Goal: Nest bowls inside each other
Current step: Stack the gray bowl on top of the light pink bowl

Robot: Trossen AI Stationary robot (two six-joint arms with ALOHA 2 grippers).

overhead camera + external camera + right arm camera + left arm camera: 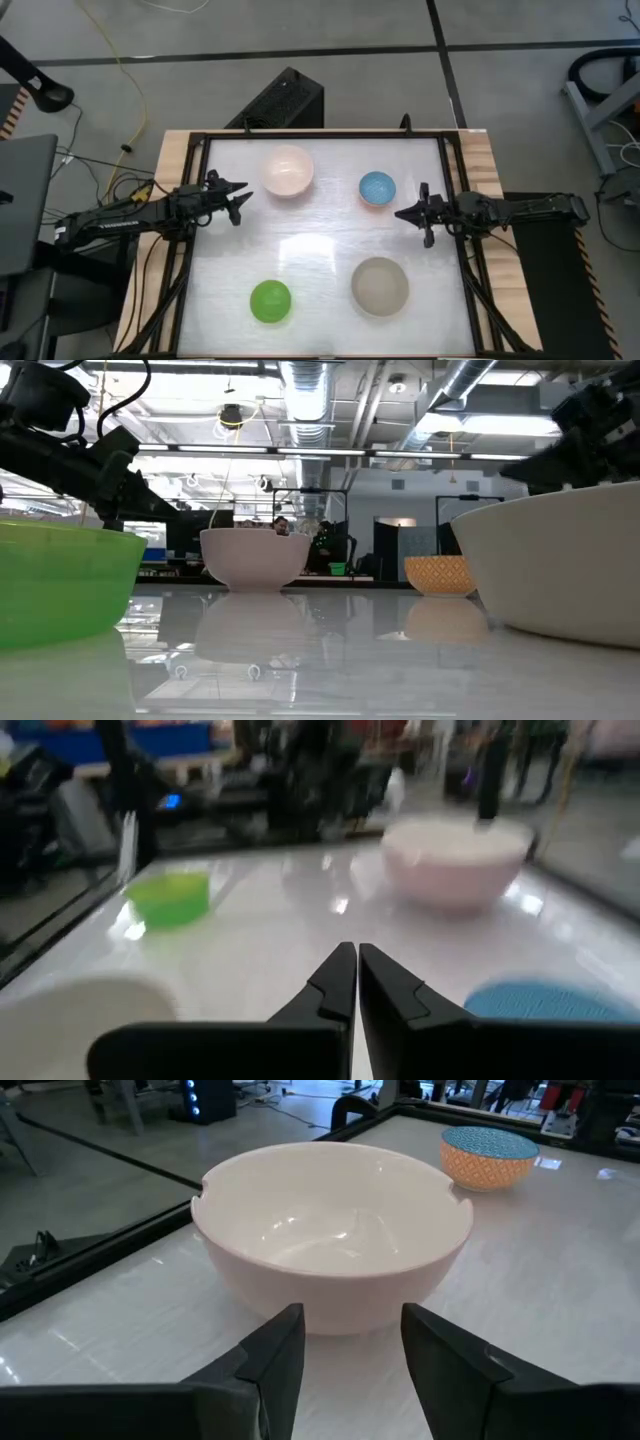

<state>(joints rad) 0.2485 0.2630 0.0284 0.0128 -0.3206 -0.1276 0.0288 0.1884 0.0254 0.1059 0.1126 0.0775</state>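
Observation:
Four bowls stand apart on the white table, each on its base: a pale pink-cream one [287, 170] at the far left, a small light blue one [377, 187] at the far right, a small bright green one [270, 301] at the near left, a grey-beige one [380, 285] at the near right. My left gripper [240, 200] hovers open at the table's left edge, pointing at the pink-cream bowl [335, 1230]. My right gripper [402, 213] hovers shut at the right edge, near the blue bowl [545, 1002]. Neither touches a bowl.
A black frame [320, 134] rims the white table top, with wooden boards at both sides. The middle of the table between the four bowls holds nothing. Beyond the table is a room with desks and screens.

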